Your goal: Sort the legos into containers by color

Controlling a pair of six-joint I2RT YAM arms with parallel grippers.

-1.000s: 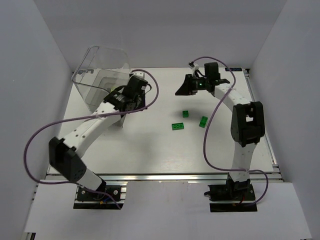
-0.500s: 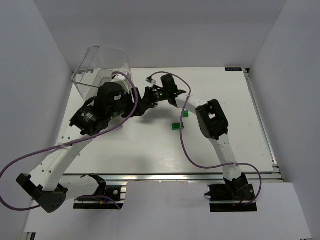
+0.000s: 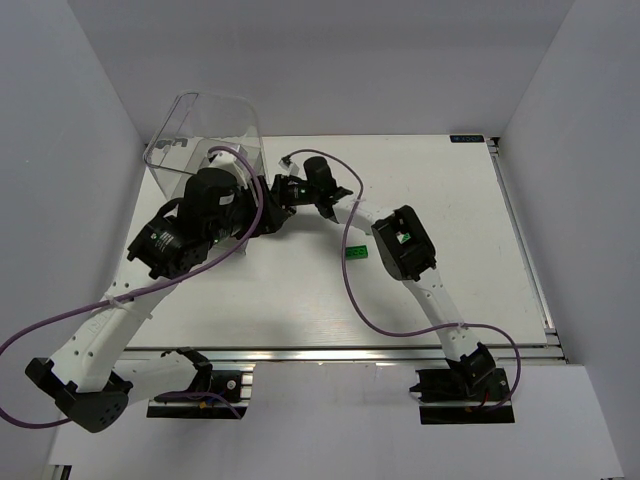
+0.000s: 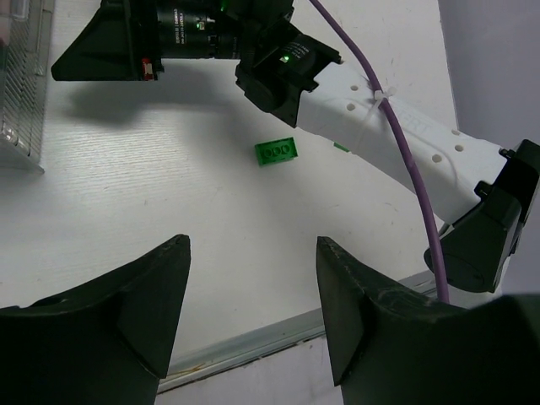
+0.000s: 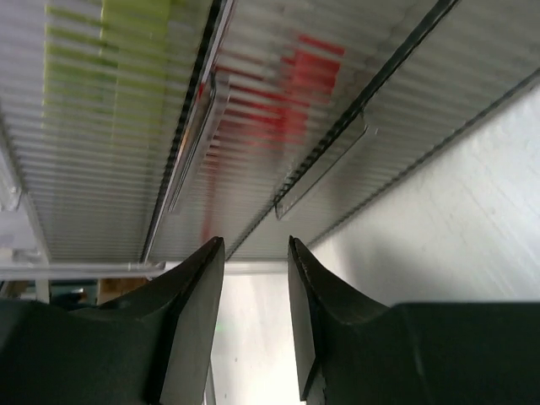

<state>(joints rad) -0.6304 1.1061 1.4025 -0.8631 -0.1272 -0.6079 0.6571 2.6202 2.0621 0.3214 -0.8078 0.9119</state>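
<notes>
L tool [image 4: 253,246] wide open, empty; R tool [image 5: 255,245] narrowly open, empty, by clear bin [image 5: 278,110]

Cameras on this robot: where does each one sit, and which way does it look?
Top external: above and behind the arms, looking down on the white table; both arms and their bases show.
Left wrist: on the left arm, looking down across the table at the right arm; the left gripper and its open fingers show.
Right wrist: on the right arm, close up against the clear bin; the right gripper shows.
Shared: top external and left wrist both show the green brick.
</notes>
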